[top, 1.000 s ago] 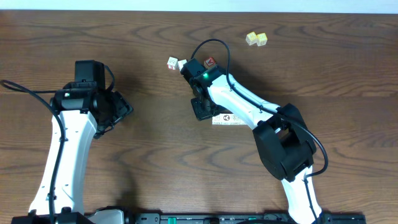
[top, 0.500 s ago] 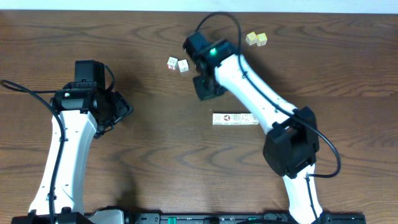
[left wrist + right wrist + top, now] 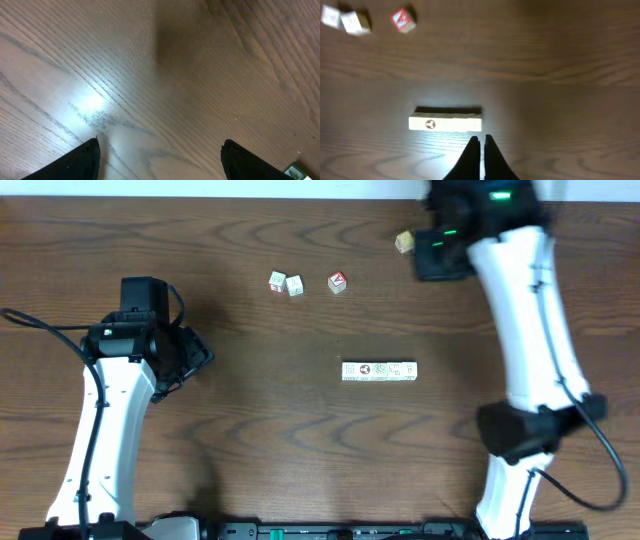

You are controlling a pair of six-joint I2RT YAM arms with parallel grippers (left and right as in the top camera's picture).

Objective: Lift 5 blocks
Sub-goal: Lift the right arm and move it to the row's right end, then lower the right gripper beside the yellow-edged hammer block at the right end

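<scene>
5 blocks [image 3: 379, 370]: one tight row, flat on worktop [image 3: 250, 450], toward the arm bases from red-topped cube [image 3: 337, 282].
Right claw [image 3: 481, 146]: pinched together, empty, raised, right of red-topped cube.
Left claw [image 3: 160, 145]: spread wide, empty, well left of red-topped cube.
Two whitish cubes [image 3: 285, 283]: just left of red-topped cube.

Along the far edge of the dark brown wooden table [image 3: 250, 430] sit a red-marked whitish cube [image 3: 277, 281] beside a plainer whitish cube [image 3: 295, 285], a red-and-white-topped cube [image 3: 337, 282] nearby, and a pale yellow cube [image 3: 404, 242] toward the far right corner.
</scene>
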